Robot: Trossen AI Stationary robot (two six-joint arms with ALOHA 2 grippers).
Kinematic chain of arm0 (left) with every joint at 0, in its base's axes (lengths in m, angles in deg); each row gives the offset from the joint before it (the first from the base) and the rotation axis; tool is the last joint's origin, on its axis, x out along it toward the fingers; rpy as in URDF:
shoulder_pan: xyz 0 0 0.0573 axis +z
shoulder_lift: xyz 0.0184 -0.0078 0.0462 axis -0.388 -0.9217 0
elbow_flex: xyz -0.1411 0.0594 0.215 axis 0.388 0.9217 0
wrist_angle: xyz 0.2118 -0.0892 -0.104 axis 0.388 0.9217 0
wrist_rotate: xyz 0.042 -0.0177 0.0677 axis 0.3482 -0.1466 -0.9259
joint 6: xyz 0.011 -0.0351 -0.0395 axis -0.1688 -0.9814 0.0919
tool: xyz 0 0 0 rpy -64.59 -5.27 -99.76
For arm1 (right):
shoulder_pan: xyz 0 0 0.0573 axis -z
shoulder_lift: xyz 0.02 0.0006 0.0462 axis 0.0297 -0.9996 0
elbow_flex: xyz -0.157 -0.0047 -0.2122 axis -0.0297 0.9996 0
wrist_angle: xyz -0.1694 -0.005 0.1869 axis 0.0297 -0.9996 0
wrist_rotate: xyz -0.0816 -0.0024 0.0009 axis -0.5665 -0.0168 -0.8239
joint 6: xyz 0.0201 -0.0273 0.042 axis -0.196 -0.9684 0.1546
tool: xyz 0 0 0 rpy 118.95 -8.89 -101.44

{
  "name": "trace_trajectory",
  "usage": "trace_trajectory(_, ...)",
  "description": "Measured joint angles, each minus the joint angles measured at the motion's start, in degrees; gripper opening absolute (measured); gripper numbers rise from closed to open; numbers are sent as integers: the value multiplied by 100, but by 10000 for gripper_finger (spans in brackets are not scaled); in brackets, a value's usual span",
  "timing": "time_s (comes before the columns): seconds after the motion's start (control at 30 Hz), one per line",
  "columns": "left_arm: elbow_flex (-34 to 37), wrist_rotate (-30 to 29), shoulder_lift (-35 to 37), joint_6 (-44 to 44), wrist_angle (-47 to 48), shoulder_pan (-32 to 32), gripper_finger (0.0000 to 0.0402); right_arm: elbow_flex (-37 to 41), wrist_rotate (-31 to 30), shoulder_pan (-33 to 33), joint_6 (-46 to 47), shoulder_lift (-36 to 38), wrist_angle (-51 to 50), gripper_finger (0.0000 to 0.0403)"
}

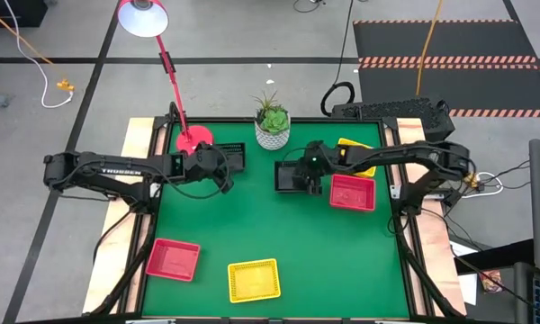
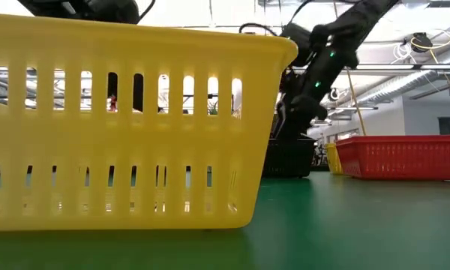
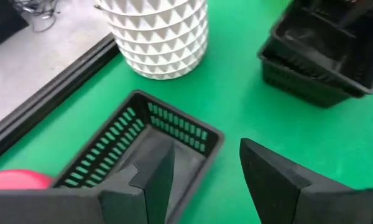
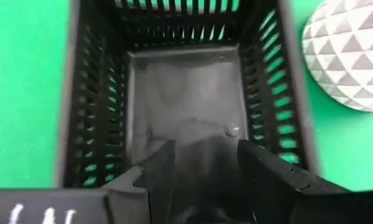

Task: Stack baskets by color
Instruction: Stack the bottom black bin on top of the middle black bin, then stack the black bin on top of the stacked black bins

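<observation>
Two grippers at work: left gripper (image 1: 223, 168), upper left-centre, jaws apart straddling a black basket (image 1: 231, 155) wall; right gripper (image 1: 308, 180), centre, jaws apart inside the black stack (image 1: 289, 175). Red basket (image 1: 353, 192) right, red (image 1: 172, 259) and yellow (image 1: 254, 280) below. Risk: loose grip tips the basket, or an arm clips the pot (image 1: 272, 131). Green mat (image 1: 279, 234), grey lab floor (image 1: 252, 36).

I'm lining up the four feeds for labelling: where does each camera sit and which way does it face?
High view: overhead, straight down on the green table; both arms show.
Low view: table height, level past a yellow basket; one dark arm shows behind.
Left wrist view: forward past the left gripper at a black basket.
Right wrist view: down past the right gripper into black baskets.
Both wrist views share the white pot.
</observation>
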Motion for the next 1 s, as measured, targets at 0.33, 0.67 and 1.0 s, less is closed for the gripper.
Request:
trace_trajectory(0.33, 0, 280, -25, 265, 8, 409, 186, -171, -17, 15, 19, -863, 159, 164)
trace_trajectory(0.67, 0, 1271, -221, 593, 837, 672, 186, -455, -23, 13, 128, 286, 107, 164)
trace_trajectory(1.0, 0, 689, -725, 672, 1624, 727, 186, -462, -12, -187, 322, 1080, 174, 164)
